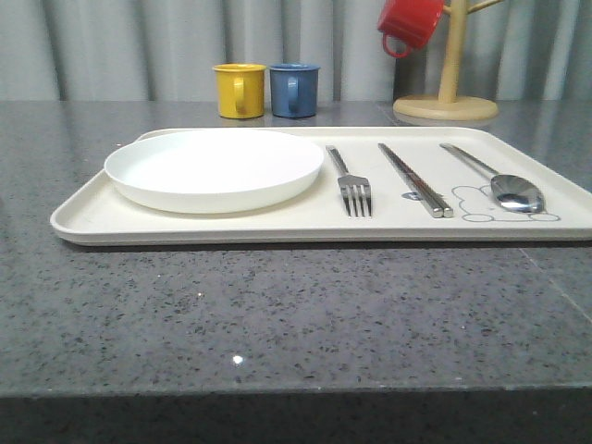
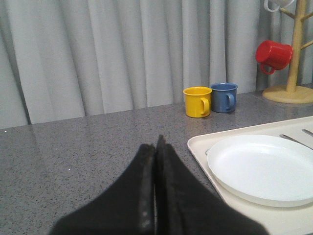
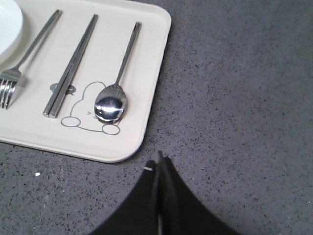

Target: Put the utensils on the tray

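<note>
Nearest us, tray (image 1: pixel 92 217) carries plate (image 1: pixel 215 168), fork (image 1: pixel 351 184), chopsticks (image 1: pixel 414 179), spoon (image 1: pixel 504 185); left fingers (image 2: pixel 146 166) and right fingers (image 3: pixel 166 186) closed, empty.

Plate (image 1: pixel 215 168), fork (image 1: pixel 351 185), chopsticks (image 1: pixel 415 179), spoon (image 1: pixel 504 183) L-to-R on tray (image 1: pixel 277 227)

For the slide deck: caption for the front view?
Plate, fork, chopsticks and spoon laid out on the rabbit tray.

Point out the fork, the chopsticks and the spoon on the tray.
fork (image 1: pixel 355 194), front view, on the tines.
chopsticks (image 1: pixel 413 179), front view, mid-length of the pair.
spoon (image 3: pixel 110 105), right wrist view, on the bowl.
</note>
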Controlling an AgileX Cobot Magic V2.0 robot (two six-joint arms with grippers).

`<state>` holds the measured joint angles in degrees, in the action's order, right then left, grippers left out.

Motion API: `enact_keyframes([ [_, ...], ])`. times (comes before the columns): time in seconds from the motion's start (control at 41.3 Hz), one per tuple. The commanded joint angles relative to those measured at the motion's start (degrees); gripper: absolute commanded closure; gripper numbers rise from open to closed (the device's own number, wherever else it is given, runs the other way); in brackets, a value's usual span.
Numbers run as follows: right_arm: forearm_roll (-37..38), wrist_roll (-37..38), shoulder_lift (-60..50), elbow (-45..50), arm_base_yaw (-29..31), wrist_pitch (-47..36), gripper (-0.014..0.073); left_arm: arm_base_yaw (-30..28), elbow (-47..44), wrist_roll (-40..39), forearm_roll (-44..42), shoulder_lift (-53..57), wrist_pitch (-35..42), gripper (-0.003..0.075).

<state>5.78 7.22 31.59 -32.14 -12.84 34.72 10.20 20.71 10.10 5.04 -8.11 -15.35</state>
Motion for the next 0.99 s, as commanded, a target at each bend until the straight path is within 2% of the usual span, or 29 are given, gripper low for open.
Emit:
enact_keyframes([
  [0.0, 1.28, -0.67, -6.54, 3.04, 0.16, -8.18, 0.0706, -0.05, 1.43, -0.44, 0.23, -0.67, 4.69, 0.0739],
  [0.121, 1.28, -0.67, -14.85, 7.07, 0.16, -11.94, 0.0706, -0.05, 1.43, -0.44, 0.23, -0.67, 4.69, 0.0739],
  [0.315, 1.28, -0.67, -21.62, 9.61, 0.16, -14.4, 0.0706, -0.05, 1.43, -0.44, 0.23, -0.67, 4.69, 0.0739],
  [0.969, 1.23, -0.62, -21.85, 9.73, 0.16, -14.49, 0.0706, -0.05, 1.43, -0.44, 0.23, -0.67, 4.69, 0.0739],
])
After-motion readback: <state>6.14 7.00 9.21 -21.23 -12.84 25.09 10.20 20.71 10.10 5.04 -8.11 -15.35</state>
